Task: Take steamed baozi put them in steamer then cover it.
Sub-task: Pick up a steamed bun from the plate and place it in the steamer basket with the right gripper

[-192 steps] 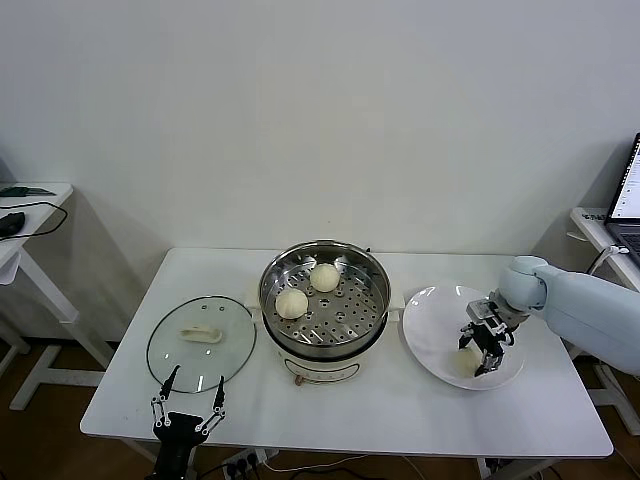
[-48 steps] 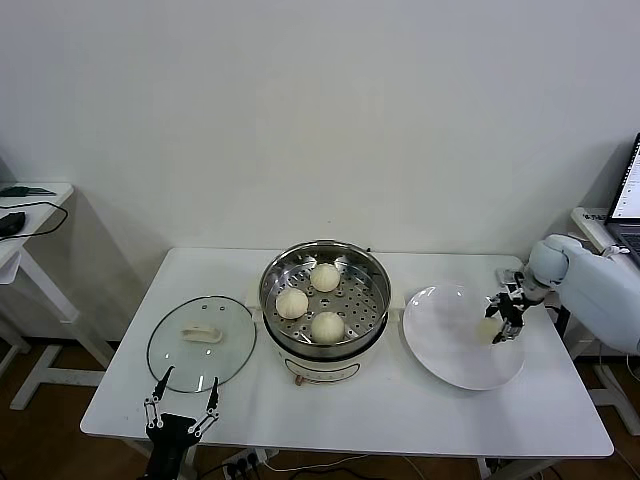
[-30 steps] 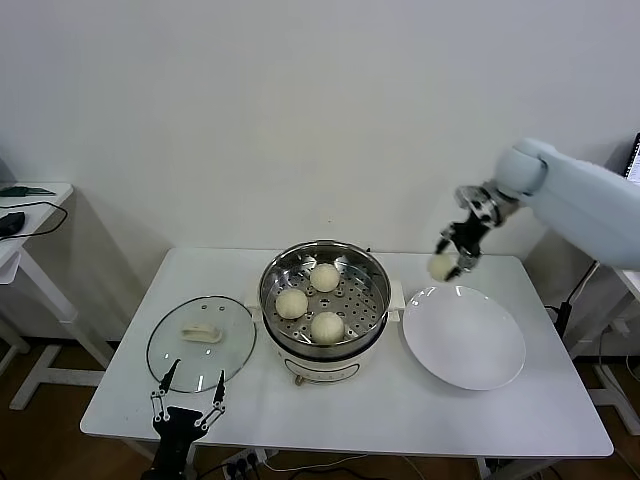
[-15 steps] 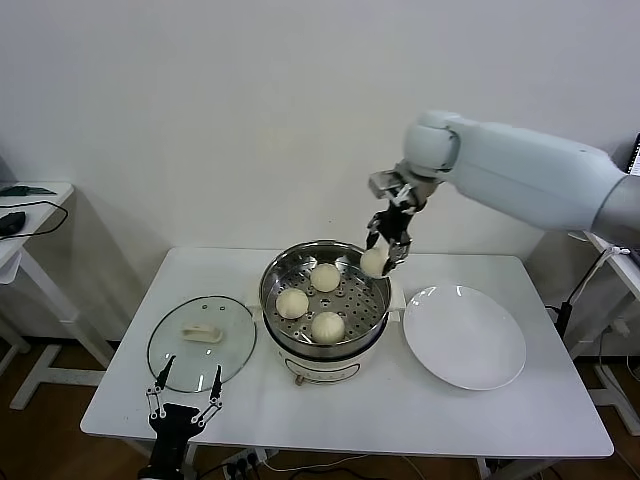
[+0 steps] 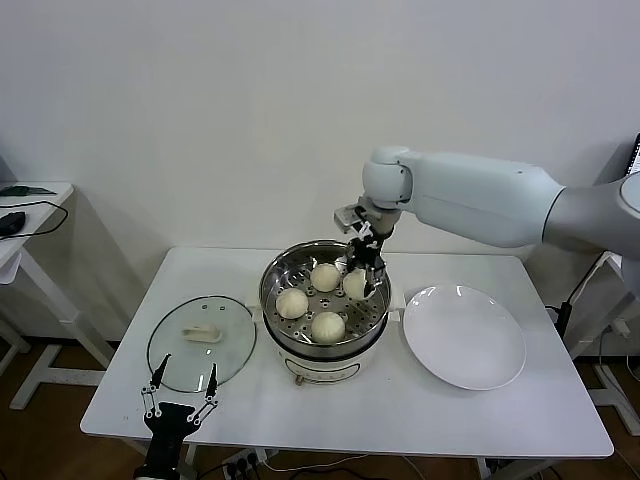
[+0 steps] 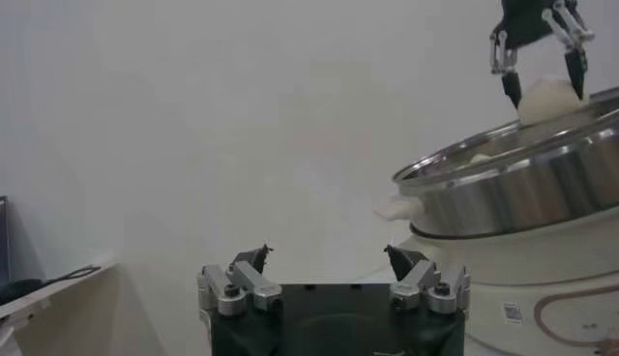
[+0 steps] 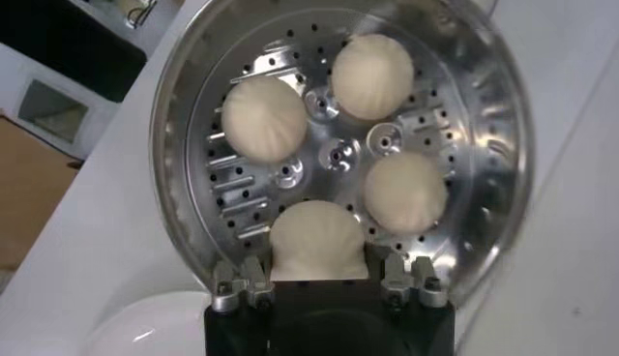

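Cream-white, the fourth baozi [image 5: 355, 283] is clamped in the right gripper [image 5: 364, 272] directly above the steamer [image 5: 325, 292] tray's free spot, while the left gripper [image 5: 178, 400], fingers apart, waits nearer the cover [image 5: 201, 343].

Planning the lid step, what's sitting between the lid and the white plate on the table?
In the head view, the steamer stands between the lid and the plate.

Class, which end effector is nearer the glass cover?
Left. The left end effector hovers off the cover's near edge; the right end effector holds a baozi over the steamer.
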You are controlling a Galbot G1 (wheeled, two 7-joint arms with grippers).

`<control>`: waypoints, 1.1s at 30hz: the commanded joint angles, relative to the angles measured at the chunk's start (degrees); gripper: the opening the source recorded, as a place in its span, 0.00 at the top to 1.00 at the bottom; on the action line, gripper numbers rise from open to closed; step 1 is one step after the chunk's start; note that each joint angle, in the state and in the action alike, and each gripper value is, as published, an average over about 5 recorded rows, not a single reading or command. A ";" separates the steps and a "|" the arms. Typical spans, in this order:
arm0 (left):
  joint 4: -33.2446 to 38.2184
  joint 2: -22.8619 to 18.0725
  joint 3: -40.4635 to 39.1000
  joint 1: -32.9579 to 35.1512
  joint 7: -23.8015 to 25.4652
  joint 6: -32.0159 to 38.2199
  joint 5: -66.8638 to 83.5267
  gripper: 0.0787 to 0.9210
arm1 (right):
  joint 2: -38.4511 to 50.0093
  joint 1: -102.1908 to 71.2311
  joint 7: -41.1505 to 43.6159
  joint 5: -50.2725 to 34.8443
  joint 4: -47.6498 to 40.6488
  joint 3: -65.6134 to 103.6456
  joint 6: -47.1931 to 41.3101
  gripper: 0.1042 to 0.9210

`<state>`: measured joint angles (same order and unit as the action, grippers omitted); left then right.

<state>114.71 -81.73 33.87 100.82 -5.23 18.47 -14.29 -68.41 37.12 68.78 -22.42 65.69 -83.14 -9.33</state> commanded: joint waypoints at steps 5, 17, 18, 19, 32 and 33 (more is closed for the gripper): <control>-0.08 0.01 0.08 -0.03 -0.04 0.11 -0.02 0.12 | -1.88 -2.20 -1.35 1.90 -0.75 -1.36 -0.49 0.35; -0.10 0.18 0.30 -0.04 -0.04 0.21 -0.01 0.12 | -3.23 -3.07 -1.82 2.21 -1.59 -1.66 -0.46 0.30; -0.10 0.19 0.34 -0.05 -0.05 0.20 0.00 0.12 | -3.25 -3.09 -1.82 2.20 -1.57 -1.67 -0.44 0.29; -0.10 0.20 0.37 -0.07 -0.07 0.19 0.00 0.12 | -3.27 -3.07 -1.80 2.22 -1.56 -1.64 -0.39 0.26; 0.00 0.33 0.78 -0.80 -0.72 -0.12 -2.67 0.12 | 6.96 0.09 -2.43 1.72 5.69 6.27 1.73 0.12; 0.04 0.37 0.80 -1.06 -1.27 -0.67 -3.68 0.12 | 8.79 0.16 -4.18 0.59 6.89 7.75 2.26 0.12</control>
<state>114.69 -81.51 34.62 100.30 -5.60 18.56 -15.12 -68.54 35.74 67.40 -20.20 66.46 -82.25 -8.79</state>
